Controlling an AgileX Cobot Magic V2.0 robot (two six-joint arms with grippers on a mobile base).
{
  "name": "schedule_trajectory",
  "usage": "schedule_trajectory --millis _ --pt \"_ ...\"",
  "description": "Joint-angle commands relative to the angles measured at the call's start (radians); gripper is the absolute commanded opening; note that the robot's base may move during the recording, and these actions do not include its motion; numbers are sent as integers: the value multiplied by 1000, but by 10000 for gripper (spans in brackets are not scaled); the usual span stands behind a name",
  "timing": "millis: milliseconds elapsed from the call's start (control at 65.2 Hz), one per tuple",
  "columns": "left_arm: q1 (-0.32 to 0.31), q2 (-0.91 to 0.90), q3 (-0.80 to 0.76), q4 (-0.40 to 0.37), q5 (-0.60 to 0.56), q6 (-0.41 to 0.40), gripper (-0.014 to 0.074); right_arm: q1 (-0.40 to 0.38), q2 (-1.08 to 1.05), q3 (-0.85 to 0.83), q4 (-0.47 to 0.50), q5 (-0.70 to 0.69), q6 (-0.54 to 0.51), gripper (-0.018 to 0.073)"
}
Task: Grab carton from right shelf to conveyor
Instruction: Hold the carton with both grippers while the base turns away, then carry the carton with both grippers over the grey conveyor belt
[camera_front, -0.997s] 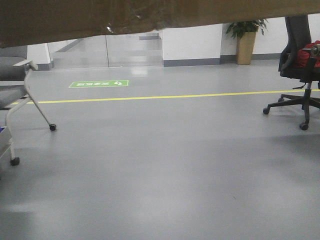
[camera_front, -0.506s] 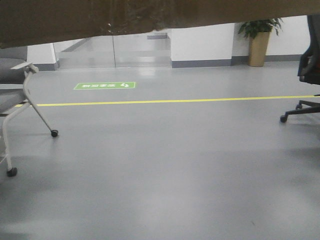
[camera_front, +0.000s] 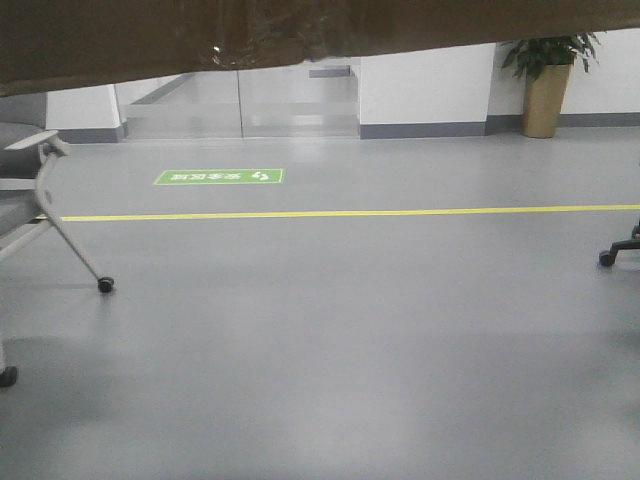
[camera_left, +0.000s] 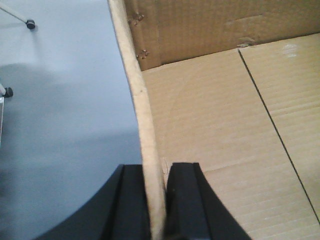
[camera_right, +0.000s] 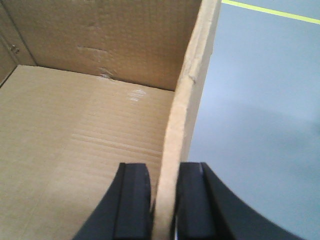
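Carton (camera_left: 210, 125): open-topped brown corrugated box, held in the air between the two arms. Its lower edge runs along the top of the front view, with bare floor beneath it.
Weight: judged light, since the inside shows nothing but bare board.
Stiffness: thin single-wall board, firm along the ribs but easily bent. The right wall bows slightly just above the grip, so a quick swing could fold or tear it.
Hold: on the top rims of the two opposite side walls, which seems best kept level and even on both sides.
Left gripper (camera_left: 156, 175): pinched tight on the left wall, one black finger inside and one outside.
Right gripper (camera_right: 164, 172): clamped the same way on the right wall, with the board filling the gap.
Surface: matte, ribbed, creased and scuffed, with small punctures near the far left corner, so the fingers should bite rather than slip.
Bottom: flat flaps meeting at a thin dark seam.
Tape (camera_front: 270, 25): clear and wrinkled, glinting on the underside.
Shelf, conveyor: neither is in view.
Floor (camera_front: 320, 350): smooth light grey with a soft sheen.
Line (camera_front: 350, 212): thin and yellow, crossing left to right.
Sign (camera_front: 220, 177): green rectangle, far left of centre.
Chair (camera_front: 40, 190): grey tube frame on castors, at the left.
Plant (camera_front: 548, 80): in a tall tan pot, far right.
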Motion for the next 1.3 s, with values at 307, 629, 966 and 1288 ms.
schedule_trajectory --millis 307,629,966,1288 --pt "-18 -5 -3 -58 -73 9 -9 11 -5 -3 58 -97 -18 -67" --pt "-18 -5 -3 -58 -73 9 -9 11 -5 -3 58 -97 -18 -67" --pt "-18 -5 -3 -58 -73 9 -9 11 -5 -3 58 -97 -18 -67" --pt "-18 -5 -3 -58 -73 9 -9 11 -5 -3 58 -97 -18 -67"
